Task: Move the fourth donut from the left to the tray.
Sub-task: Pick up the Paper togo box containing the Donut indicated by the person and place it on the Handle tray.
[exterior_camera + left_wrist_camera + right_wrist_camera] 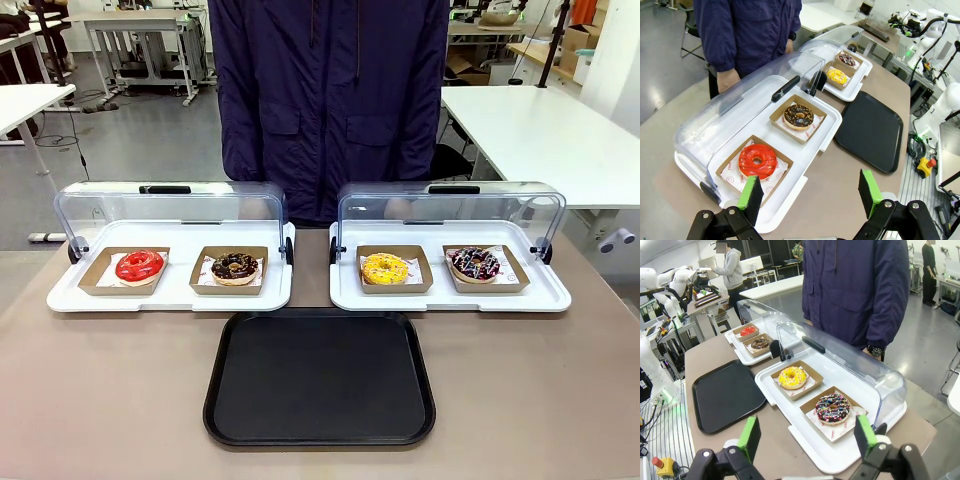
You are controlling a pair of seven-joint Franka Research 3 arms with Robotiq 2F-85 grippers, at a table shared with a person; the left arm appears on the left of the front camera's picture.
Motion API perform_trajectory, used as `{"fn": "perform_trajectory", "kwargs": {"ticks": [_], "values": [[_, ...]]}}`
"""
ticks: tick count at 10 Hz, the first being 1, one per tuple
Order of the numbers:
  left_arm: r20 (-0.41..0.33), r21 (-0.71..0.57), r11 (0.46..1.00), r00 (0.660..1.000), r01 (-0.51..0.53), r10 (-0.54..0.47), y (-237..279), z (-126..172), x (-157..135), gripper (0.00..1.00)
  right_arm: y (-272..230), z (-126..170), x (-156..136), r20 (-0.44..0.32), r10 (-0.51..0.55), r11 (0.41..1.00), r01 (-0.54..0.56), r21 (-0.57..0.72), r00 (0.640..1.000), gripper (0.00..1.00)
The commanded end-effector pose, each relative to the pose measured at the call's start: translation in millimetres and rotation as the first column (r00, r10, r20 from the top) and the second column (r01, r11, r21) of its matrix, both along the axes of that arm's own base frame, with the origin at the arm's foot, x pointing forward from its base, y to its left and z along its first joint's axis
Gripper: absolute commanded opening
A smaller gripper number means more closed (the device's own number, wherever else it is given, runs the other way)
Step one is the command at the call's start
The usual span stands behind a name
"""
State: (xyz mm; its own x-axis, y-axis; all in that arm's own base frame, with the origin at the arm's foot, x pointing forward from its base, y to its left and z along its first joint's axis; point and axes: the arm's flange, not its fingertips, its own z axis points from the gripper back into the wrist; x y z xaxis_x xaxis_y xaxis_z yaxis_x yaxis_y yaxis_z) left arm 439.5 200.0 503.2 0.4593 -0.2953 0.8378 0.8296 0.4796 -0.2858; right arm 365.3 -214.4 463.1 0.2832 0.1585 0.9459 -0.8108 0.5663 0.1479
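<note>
While nothing has yet been taken up, the fourth donut [475, 263] sits at the far right of the row. It rests in its brown cardboard holder [816, 399] on the right-hand white tray [450, 300]. That tray's clear domed lid [450, 205] is swung up and back toward the person [330, 100] at the far side. The yellow donut [385, 268] lies just beside it to the left, in its own holder. The black tray [320, 385] lies bare on the bench [100, 400], near the robot's edge and in front of the gap between the two white trays.

The right claw [807, 436] is spread wide with nothing between its green pads. It hovers by the near edge of the white tray with the donut ahead of it. The left claw [810, 195] is likewise spread and empty, at the red donut's [757, 161] end of the other white tray.

The donut looks light and soft, and its dark icing with coloured drizzle would likely smear or dent under any squeeze. The holder is probably thin card, stiff enough to carry the donut but apt to buckle if pinched hard. The safer hold seems to be one upright wall of the holder, pinched gently with the pads kept off the icing. Lifted by one wall it may tip, so it should be kept level.
</note>
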Motion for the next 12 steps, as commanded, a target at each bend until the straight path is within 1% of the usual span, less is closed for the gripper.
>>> {"fn": "perform_trajectory", "kwargs": {"ticks": [1, 12], "values": [[0.005, -0.01, 1.0, 1.0, 0.004, -0.004, 0.3, 0.3, -0.6, 1.0, -1.7, 2.0, 4.7, 0.035, 0.004, 1.0, -0.004, 0.001, 0.999, 1.0], [0.005, -0.01, 1.0, 1.0, 0.004, -0.004, 0.3, 0.3, -0.6, 1.0, -1.7, 2.0, 4.7, 0.035, 0.004, 1.0, -0.004, 0.001, 0.999, 1.0]]}}
